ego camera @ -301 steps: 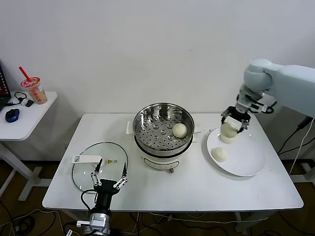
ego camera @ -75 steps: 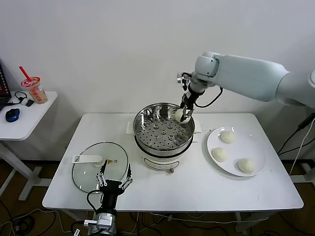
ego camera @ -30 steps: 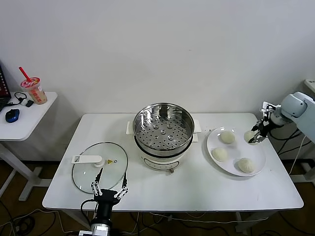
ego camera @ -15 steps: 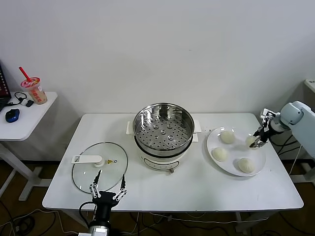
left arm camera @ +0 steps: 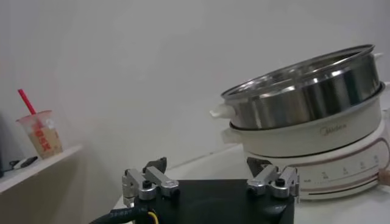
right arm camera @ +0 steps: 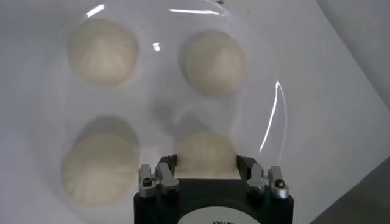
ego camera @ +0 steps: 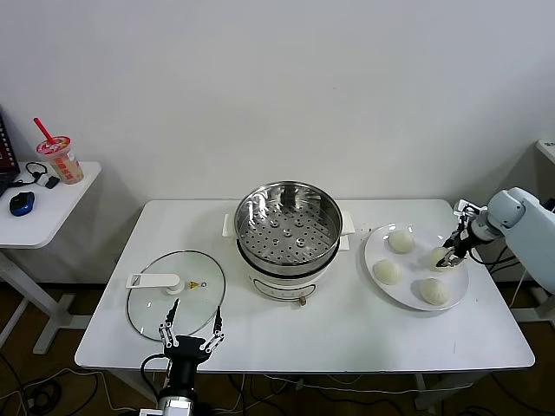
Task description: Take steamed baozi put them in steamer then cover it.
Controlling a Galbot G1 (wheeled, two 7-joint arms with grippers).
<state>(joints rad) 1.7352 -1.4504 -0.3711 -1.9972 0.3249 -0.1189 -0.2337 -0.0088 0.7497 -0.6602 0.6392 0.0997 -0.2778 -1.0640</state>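
A plain white wall (ego camera: pixel 277 87) fills the back of the room, evenly lit, with no windows or decoration showing. In front of it stands a white rectangular table (ego camera: pixel 303 334) with rounded corners. To its left, apart from it, sits a smaller white side table (ego camera: pixel 52 204) on a white frame; it carries a plastic cup (ego camera: pixel 59 158) with a red straw, a dark computer mouse (ego camera: pixel 22 202), a small black item with a cable (ego camera: pixel 39 173), and the edge of a dark object at the picture's border. The floor (ego camera: pixel 35 381) below is brown, with loose cables (ego camera: pixel 286 381) trailing under both tables and along the right side.
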